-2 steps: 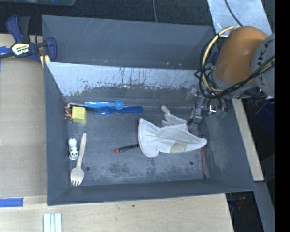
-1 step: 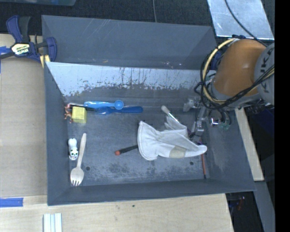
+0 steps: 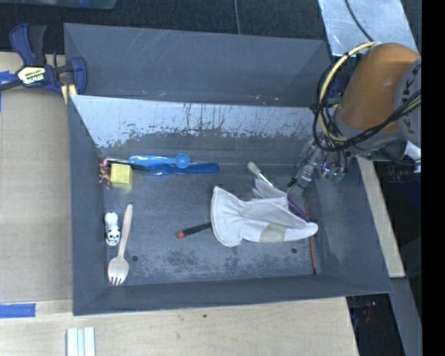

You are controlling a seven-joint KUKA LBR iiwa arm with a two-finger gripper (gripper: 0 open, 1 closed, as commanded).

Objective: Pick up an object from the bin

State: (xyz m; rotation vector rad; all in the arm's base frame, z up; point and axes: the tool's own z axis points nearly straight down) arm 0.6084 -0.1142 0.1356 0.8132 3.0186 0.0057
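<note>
So far nothing is picked: my gripper (image 3: 299, 180) hangs low at the right end of the bin (image 3: 208, 76), close to the back wall, and nothing shows in its grasp. Whether it is open or closed I cannot tell from this angle. The thing nearest me is a crumpled white cloth (image 3: 256, 217), lying on the floor just below and to the left of my tip. A small white stick (image 3: 256, 172) lies beside its upper edge. I judge the whole pick is yet to do: descend, close, lift.

Elsewhere, well apart from me, a blue plastic tool (image 3: 174, 165) lies along the back. A yellow block (image 3: 121, 176) sits at its left end. A white fork (image 3: 120, 252) and a little white figure (image 3: 113, 230) lie at the left. A dark stick with a red tip (image 3: 195, 231) lies just beside the cloth. Only the right and back walls crowd me.
</note>
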